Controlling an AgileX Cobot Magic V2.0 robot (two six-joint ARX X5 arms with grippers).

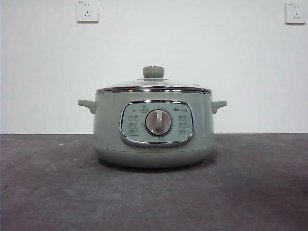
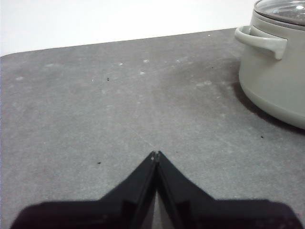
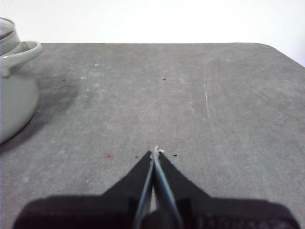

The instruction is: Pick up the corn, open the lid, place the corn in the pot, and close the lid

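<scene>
The pale sage-green pot point(image 1: 153, 127) stands in the middle of the dark grey table, its panel and silver dial point(image 1: 158, 122) facing the front view. The glass lid point(image 1: 153, 85) with its green knob point(image 1: 153, 72) sits shut on the pot. The corn is not in view in any frame. My left gripper point(image 2: 156, 154) is shut and empty above bare table, with the pot point(image 2: 279, 76) off to one side. My right gripper point(image 3: 155, 151) is shut and empty above bare table, with the pot point(image 3: 14, 95) at the picture's edge. Neither arm shows in the front view.
A white wall with two sockets point(image 1: 87, 10) point(image 1: 295, 12) stands behind the table. The grey tabletop point(image 1: 154, 197) stretches in front of and to both sides of the pot. The table's far edge shows in both wrist views.
</scene>
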